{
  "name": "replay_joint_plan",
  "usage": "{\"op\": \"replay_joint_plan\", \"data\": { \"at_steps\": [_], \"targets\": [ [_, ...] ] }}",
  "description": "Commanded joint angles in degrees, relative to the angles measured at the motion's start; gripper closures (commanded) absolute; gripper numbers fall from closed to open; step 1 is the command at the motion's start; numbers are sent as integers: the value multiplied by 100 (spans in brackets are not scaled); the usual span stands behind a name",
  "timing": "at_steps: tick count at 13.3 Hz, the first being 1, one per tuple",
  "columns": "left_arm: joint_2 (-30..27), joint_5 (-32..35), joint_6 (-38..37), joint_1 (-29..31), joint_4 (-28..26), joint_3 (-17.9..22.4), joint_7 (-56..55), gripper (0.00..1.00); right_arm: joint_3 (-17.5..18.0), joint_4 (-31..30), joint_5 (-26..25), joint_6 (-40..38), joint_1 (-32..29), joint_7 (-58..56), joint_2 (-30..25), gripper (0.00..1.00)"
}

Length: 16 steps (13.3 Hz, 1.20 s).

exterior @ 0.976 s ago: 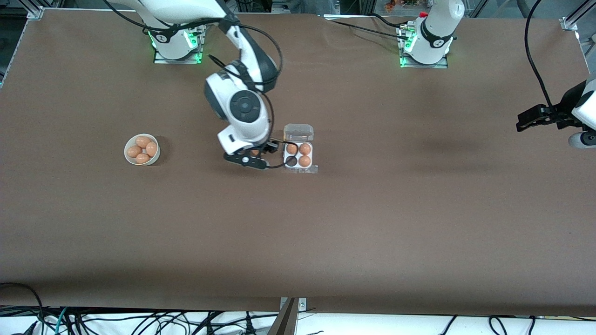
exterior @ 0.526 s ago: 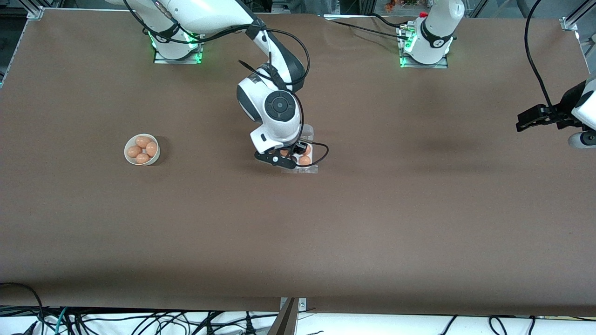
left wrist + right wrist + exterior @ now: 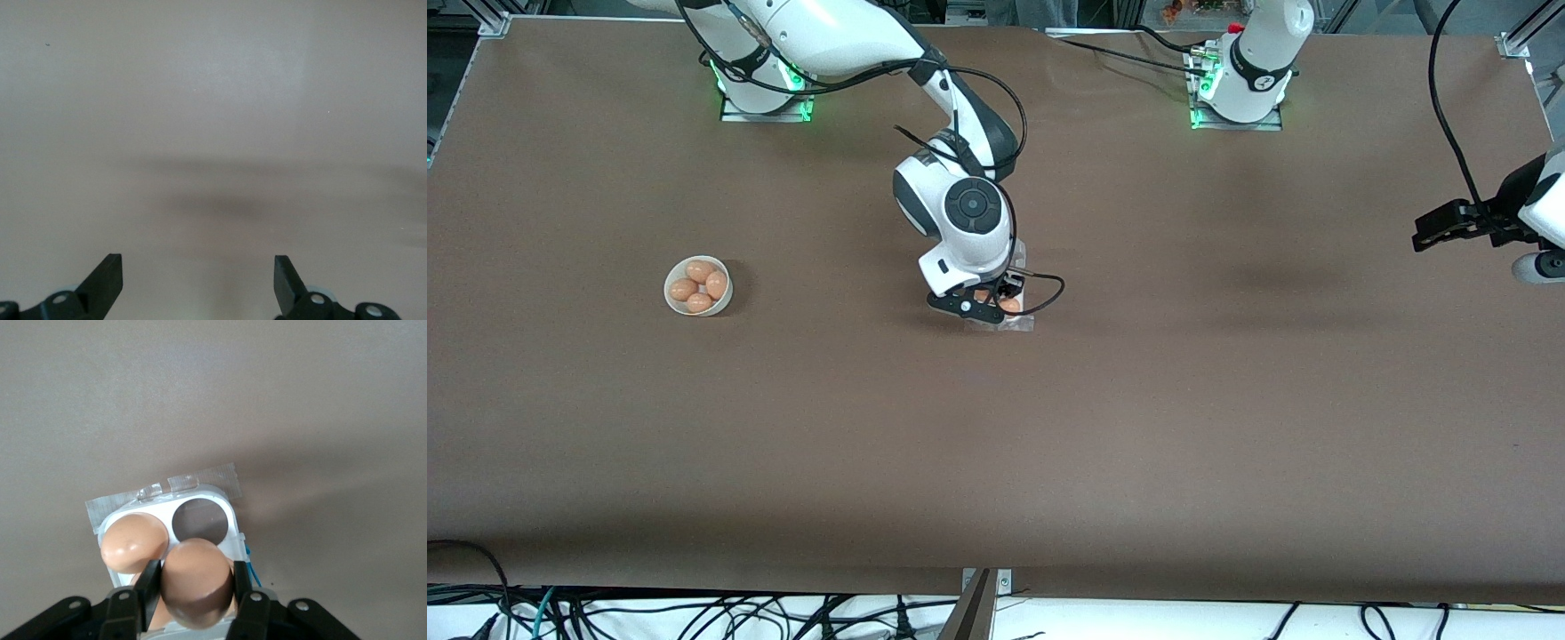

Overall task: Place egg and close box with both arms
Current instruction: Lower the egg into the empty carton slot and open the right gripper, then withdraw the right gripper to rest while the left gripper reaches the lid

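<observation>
I see a brown bench (image 3: 1138, 427) carrying the clear box (image 3: 1017, 322) near its middle, with tape strips (image 3: 200, 481) fixing its edge to the surface. A white bowl (image 3: 669, 293) of eggs (image 3: 699, 286) sits toward the right arm's end, well apart from the box.

Even overhead light, soft shadows on the brown table (image 3: 1138, 427); green glow along the frame's top; wrist views look pale, softly blurred.
</observation>
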Motion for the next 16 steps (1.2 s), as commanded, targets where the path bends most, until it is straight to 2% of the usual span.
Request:
{"op": "replay_joint_plan", "data": {
  "at_steps": [1,4,6,7,8,10,16],
  "targets": [
    [55,63,-101,41,162,-36,100,0,-59,177,65,-14,60,-5,139,80],
    [64,-77,-110,42,154,-36,100,0,-59,177,56,178,60,-22,209,79],
    [56,-86,-118,42,154,-36,91,0,-68,186,56,232,60,-13,261,75],
    [55,-121,-119,42,154,-36,82,0,-68,186,56,240,51,30,270,58],
    [55,-182,-127,42,154,-36,47,0,-68,177,47,267,51,109,271,32],
    [47,-200,-127,33,162,-44,29,0,-85,186,38,416,51,92,244,0],
    [20,-200,-127,42,277,-36,29,0,-121,309,-216,328,-72,-285,165,0]
  ]
}}
